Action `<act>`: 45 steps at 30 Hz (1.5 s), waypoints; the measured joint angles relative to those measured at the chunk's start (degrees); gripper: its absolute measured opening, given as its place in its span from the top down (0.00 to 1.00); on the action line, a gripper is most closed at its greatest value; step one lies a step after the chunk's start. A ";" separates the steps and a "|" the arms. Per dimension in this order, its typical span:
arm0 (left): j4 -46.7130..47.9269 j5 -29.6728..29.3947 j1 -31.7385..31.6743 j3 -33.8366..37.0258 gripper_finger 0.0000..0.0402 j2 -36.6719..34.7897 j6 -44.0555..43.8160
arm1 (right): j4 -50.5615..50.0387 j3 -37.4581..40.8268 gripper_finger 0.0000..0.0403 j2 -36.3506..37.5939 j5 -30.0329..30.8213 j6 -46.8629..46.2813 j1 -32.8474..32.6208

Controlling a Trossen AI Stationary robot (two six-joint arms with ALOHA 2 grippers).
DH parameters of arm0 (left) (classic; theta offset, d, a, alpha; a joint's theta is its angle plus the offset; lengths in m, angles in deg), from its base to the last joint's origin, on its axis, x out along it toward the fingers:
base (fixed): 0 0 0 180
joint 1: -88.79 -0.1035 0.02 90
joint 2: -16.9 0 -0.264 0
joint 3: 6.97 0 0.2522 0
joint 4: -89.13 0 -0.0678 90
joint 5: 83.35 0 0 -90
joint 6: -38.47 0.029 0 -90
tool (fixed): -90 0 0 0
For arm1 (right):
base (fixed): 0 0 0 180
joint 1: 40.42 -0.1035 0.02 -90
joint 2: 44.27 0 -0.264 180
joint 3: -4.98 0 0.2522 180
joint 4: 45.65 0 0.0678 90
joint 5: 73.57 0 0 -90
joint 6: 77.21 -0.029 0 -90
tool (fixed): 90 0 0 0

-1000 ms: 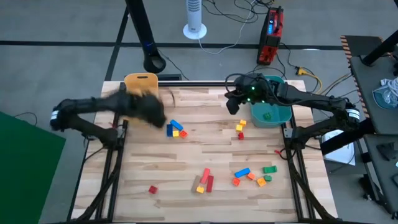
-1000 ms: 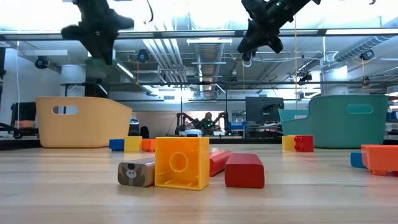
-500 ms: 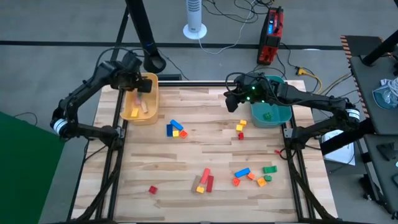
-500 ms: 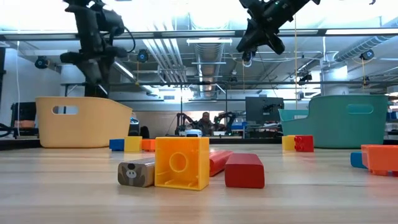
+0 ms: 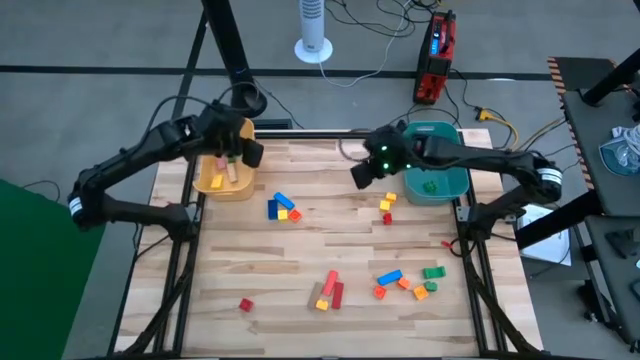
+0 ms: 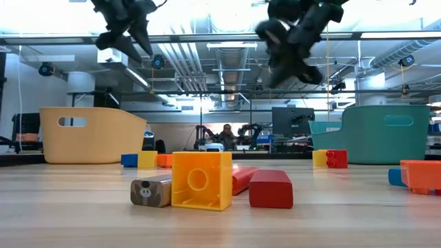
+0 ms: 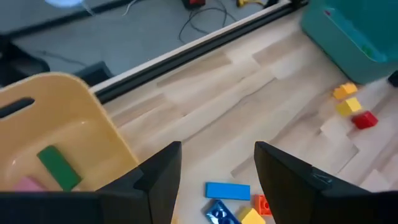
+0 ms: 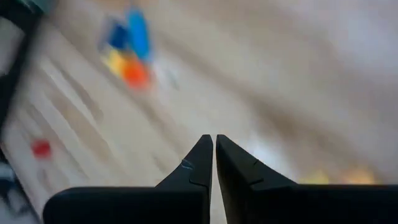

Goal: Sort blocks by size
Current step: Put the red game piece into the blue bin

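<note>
Blocks lie in groups on the wooden table: a blue, yellow and orange group (image 5: 282, 208), a yellow, orange and red group (image 5: 387, 208), a red and yellow group (image 5: 330, 290), a mixed group (image 5: 405, 280) and one red block (image 5: 245, 305). My left gripper (image 7: 217, 149) hangs open with nothing between its fingers, over the right rim of the yellow bin (image 5: 225, 165), which holds a green block (image 7: 58, 167) and others. My right gripper (image 8: 214, 138) is shut on nothing, in the air left of the teal bin (image 5: 435, 175).
The teal bin at the far right holds a green block (image 5: 430, 185). The yellow bin stands at the far left. In the low view a yellow cube (image 6: 201, 180) and a red block (image 6: 271, 189) sit close to the camera. Bare wood lies between the groups.
My left gripper has swung from above the table near the blue group up over the yellow bin, then a little toward the table's right, to the bin's right rim. My right gripper has moved toward the table's left, away from the teal bin.
</note>
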 joint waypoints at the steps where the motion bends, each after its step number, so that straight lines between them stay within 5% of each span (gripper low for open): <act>1: -0.03 -1.07 1.02 0.00 0.53 -0.11 0.01 | -4.99 -0.77 0.97 -0.71 -1.26 -1.51 -0.25; 6: -0.03 -3.91 2.89 0.00 0.53 0.05 0.38 | -27.31 -2.43 0.97 -1.27 -2.64 -7.36 -4.12; 9: -0.03 -4.04 2.89 0.00 0.53 0.22 1.69 | -31.00 -2.06 0.97 1.28 -2.59 -13.58 -8.30; 16: -0.79 -4.32 2.89 0.00 0.53 0.27 5.32 | -30.58 1.17 0.93 4.42 4.69 -27.98 -15.86; 32: -6.15 -4.30 2.88 0.00 0.53 0.42 9.61 | -12.12 10.73 0.44 -8.92 11.05 -28.25 -15.86; 39: -6.17 -4.25 2.89 0.00 0.53 0.47 10.27 | -8.79 10.11 0.41 -17.18 12.02 -23.56 -14.57; 45: -6.17 -4.08 2.89 0.00 0.53 0.49 10.27 | -6.77 9.09 0.51 -19.42 10.97 -22.47 -13.85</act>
